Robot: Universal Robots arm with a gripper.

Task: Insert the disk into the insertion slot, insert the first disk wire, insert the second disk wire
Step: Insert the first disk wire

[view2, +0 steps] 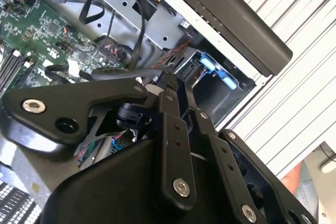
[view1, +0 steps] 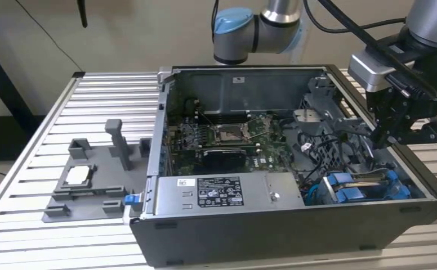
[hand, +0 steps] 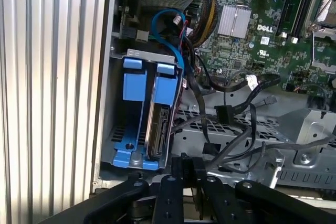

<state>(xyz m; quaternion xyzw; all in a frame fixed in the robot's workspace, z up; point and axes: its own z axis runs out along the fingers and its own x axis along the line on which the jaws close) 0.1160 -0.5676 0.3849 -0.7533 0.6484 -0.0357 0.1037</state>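
Observation:
The disk (hand: 159, 129) stands on edge in its blue carrier inside the insertion slot (hand: 137, 53), a grey metal cage at the case's corner. Beside it sits another blue carrier (hand: 134, 80). In the exterior view the disk (view1: 369, 181) lies low at the exterior view's right of the case. My gripper (view1: 384, 140) hangs above the cage near the case rim. Its fingers (hand: 181, 165) are drawn together, and a black wire (view2: 105, 71) arcs straight into the gripper (view2: 167, 80). A loose black connector (hand: 223, 113) dangles over the cage floor.
The open computer case (view1: 294, 230) holds a grey power-supply box (view1: 218, 191) and a green motherboard (view1: 226, 135). Black cables (view1: 331, 154) tangle beside the cage. A grey fixture (view1: 83, 180) lies on the slatted table at the exterior view's left.

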